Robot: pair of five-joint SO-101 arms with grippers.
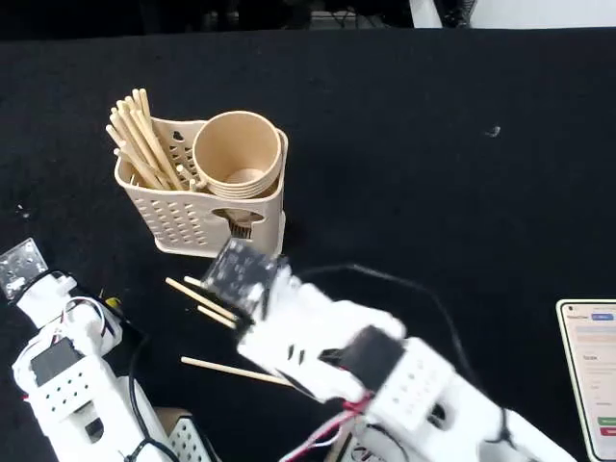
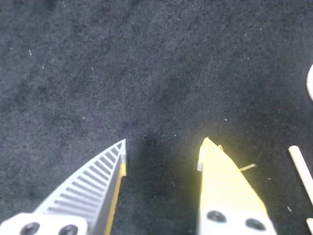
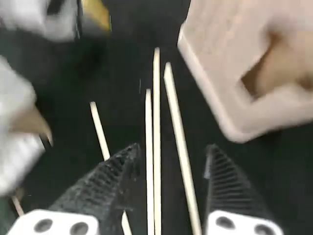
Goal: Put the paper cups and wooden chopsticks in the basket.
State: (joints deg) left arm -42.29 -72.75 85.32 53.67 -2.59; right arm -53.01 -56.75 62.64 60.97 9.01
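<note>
Right gripper (image 3: 173, 151), jaws spread, hangs over loose wooden chopsticks (image 3: 156, 98): light, stiff, probably prone to rolling, best pinched at mid-length.

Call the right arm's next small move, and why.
Probably lower the right tool and close: its jaws are open, straddling loose thin pale wooden chopsticks lying on the black cloth table beside the cream perforated plastic basket.

Both jaws parted, right arm (image 1: 385, 371) extended
</note>
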